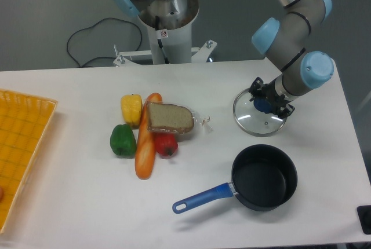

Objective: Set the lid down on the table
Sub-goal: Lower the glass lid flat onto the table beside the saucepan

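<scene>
The round glass lid [253,119] with a metal rim lies low over the white table [75,179], right of centre and just behind the saucepan. Whether it rests on the surface or hangs slightly above it, I cannot tell. My gripper [268,104] comes down from the upper right, and its black fingers are shut on the lid's blue knob, which shows between them.
A black saucepan [264,177] with a blue handle stands in front of the lid. A group of food sits left of centre: bread slice [169,118], baguette [145,139], yellow [131,109], green [123,140] and red [166,143] peppers. A yellow mesh tray [20,145] lies at the left edge.
</scene>
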You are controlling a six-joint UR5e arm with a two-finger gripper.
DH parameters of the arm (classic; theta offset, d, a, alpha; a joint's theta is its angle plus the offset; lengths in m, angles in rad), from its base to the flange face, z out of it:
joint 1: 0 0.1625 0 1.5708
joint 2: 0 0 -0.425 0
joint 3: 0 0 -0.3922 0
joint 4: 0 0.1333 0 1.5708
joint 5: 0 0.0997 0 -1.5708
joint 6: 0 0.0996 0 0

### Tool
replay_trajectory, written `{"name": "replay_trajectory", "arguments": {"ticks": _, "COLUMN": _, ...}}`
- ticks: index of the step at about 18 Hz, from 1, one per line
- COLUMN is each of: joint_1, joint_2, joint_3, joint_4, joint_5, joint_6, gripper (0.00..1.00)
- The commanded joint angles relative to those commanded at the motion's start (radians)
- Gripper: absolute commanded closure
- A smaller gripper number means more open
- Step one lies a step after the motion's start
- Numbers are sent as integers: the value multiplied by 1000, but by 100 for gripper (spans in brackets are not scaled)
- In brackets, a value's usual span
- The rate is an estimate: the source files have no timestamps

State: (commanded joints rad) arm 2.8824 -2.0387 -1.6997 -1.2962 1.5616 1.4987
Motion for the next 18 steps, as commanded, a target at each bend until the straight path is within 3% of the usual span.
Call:
{"name": "replay_trajectory", "arguments": {"ticks": 13, "joint_1": 0, "joint_2": -5, "joint_3": 2, "joint_4": 0, "joint_5": 2, "joint_6": -2, "gripper": 26}}
{"name": "replay_trajectory", "arguments": {"ticks": 18, "joint_1": -2, "joint_2": -6, "joint_3": 14, "joint_4": -2, "joint_5": 2, "joint_6": -6, "gripper": 11}}
